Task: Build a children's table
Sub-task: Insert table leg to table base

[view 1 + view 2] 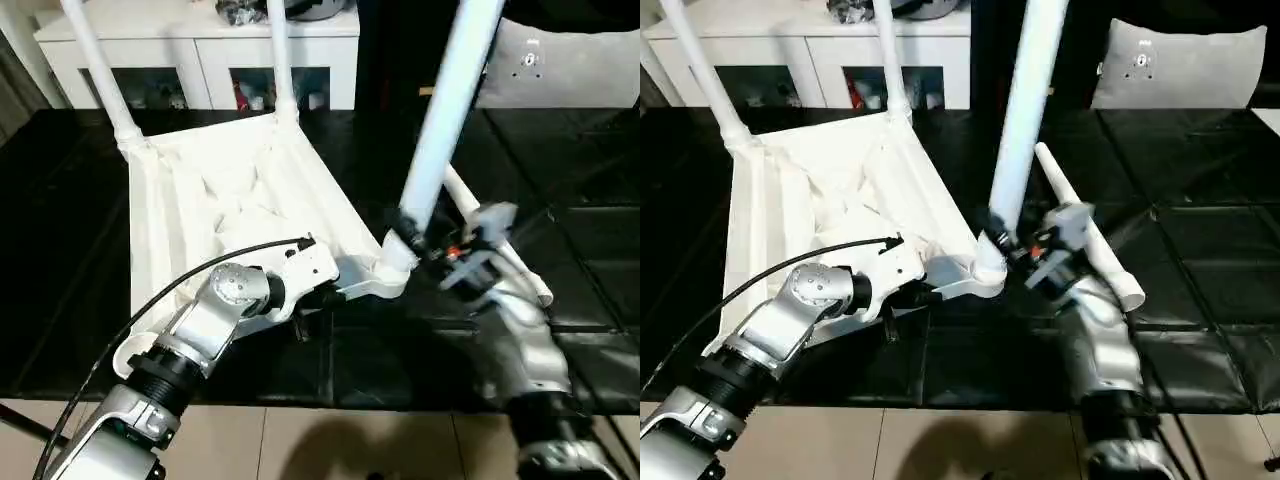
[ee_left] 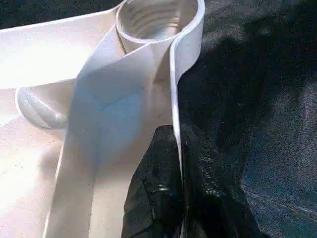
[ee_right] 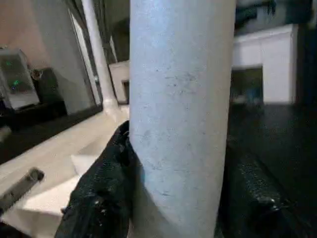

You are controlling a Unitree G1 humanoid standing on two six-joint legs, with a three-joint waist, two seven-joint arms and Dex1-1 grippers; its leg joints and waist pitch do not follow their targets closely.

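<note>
The children's table top (image 1: 230, 190) lies upside down on the black mat, ribs facing up. Two white legs (image 1: 100, 60) (image 1: 282, 60) stand in its far corners. My right gripper (image 1: 425, 245) is shut on a third leg (image 1: 445, 110) near its lower end, and its black fingers (image 3: 104, 188) press both sides. That leg tilts slightly, its foot at the near right corner socket (image 1: 385, 275); I cannot tell whether it sits inside. My left gripper (image 1: 318, 297) is shut on the top's thin near rim (image 2: 174, 74), beside that socket (image 2: 158, 20). A fourth leg (image 1: 1065, 190) lies on the mat behind my right gripper.
A white cabinet (image 1: 200, 50) stands along the back, with a grey cushion (image 1: 1180, 65) at the back right. The black mat (image 1: 580, 250) ends at a beige floor (image 1: 330, 440) near me. A black cable (image 1: 150, 300) arcs over my left forearm.
</note>
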